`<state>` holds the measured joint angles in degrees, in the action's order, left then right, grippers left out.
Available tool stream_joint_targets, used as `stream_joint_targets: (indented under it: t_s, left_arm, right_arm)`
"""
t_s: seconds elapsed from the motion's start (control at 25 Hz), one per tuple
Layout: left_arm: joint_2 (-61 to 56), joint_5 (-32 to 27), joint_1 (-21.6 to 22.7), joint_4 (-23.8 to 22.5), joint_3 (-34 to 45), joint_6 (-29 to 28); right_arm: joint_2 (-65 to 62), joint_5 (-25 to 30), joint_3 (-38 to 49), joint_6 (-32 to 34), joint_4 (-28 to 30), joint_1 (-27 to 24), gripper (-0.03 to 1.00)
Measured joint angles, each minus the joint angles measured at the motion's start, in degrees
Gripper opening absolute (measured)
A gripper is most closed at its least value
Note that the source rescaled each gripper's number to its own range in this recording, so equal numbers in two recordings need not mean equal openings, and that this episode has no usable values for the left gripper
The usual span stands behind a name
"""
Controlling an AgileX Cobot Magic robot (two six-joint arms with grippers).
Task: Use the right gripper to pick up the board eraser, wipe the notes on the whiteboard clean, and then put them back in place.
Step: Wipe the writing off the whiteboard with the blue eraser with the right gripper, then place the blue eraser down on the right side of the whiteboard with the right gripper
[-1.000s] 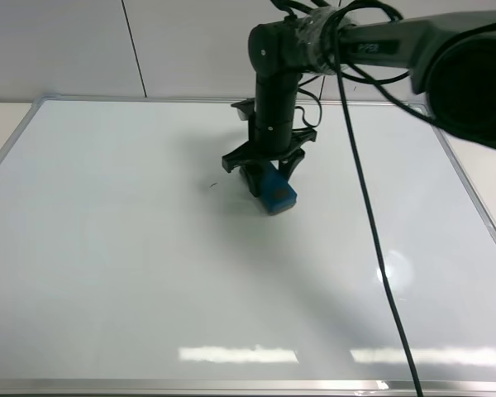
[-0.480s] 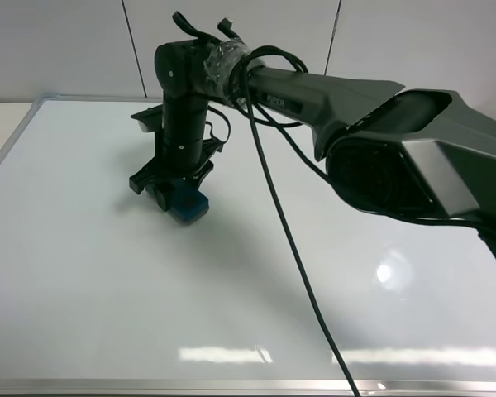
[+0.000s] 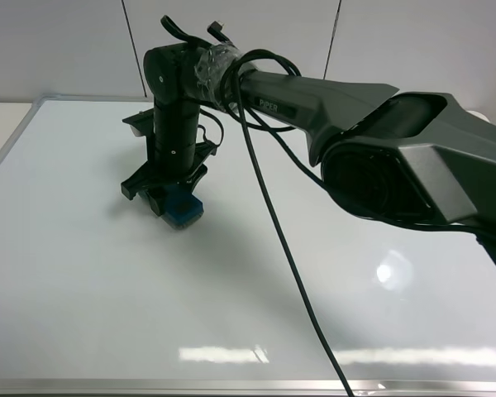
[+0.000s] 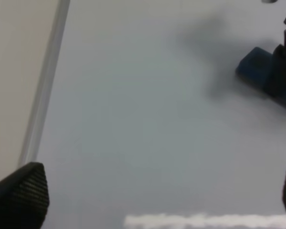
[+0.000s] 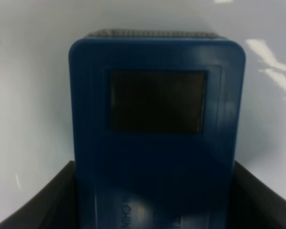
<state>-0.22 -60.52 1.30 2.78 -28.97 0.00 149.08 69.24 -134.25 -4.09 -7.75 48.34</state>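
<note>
Board eraser is sitting clamped between the fingers of the right pincer | its base is pressing on the whiteboard directly beneath that pincer | left pincer is hovering with fingers spread wide, the eraser lying well ahead of it.

The exterior high camera sits off the arms above the near long edge of the whiteboard. It looks down and across toward the wall from far enough back to take in nearly the whole whiteboard. The left wrist camera looks down at a slant, close to the surface, past the left tool. The right wrist camera looks along the right tool from very near, so the board eraser fills most of its picture. All three views share the board eraser and the whiteboard around it.
</note>
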Motion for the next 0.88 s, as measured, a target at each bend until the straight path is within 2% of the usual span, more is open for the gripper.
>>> stream_joint_targets:
  t_s: [0.16, 0.44, 0.56, 0.88]
  left_arm:
    - [0.0, 0.0, 0.0, 0.0, 0.0, 0.0]
    - [0.0, 0.0, 0.0, 0.0, 0.0, 0.0]
    - [0.0, 0.0, 0.0, 0.0, 0.0, 0.0]
    - [0.0, 0.0, 0.0, 0.0, 0.0, 0.0]
  right_arm:
    - [-1.7, 0.3, 0.8, 3.0, 1.5, -0.1, 0.0]
    - [-8.7, 0.3, 1.4, 7.6, 3.1, -3.1, 0.0]
    - [-12.5, 0.3, 5.7, 8.4, 4.2, -5.0, 0.0]
    - [-24.8, 0.4, 24.0, 11.0, 7.3, -10.5, 0.0]
